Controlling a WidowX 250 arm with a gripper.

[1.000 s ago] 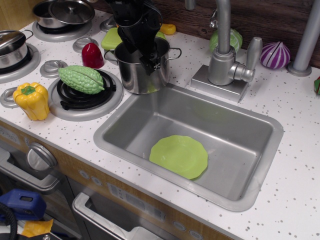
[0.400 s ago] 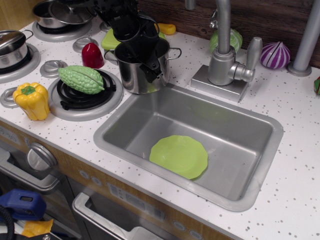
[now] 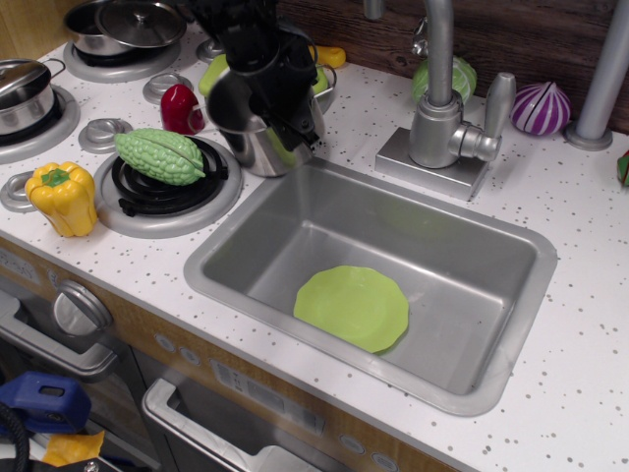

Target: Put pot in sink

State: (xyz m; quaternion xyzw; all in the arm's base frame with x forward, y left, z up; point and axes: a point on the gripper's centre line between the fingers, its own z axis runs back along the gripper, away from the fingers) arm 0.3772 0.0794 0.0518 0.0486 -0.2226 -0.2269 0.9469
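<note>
The steel pot [image 3: 246, 140] is at the sink's far left corner, tilted and lifted a little off the white counter, its open mouth leaning left and towards the front. My black gripper [image 3: 293, 110] comes down from above and is shut on the pot's rim, one finger inside and one outside. The sink [image 3: 228, 258] is a rectangular steel basin just in front and to the right of the pot. A light green plate [image 3: 352, 307] lies flat on its floor. The pot's right handle [image 3: 329, 81] shows behind the gripper.
A green bitter gourd [image 3: 159, 155] lies on the burner left of the pot, with a yellow pepper [image 3: 62, 197] and a red piece [image 3: 181, 108] nearby. The faucet [image 3: 442, 108] stands behind the sink. Lidded steel pots [image 3: 128, 25] sit at the far left.
The pot stood upright on the counter with the gripper in its mouth. Now it is tipped and raised slightly, and the gripper has shifted a little left and up with it.
</note>
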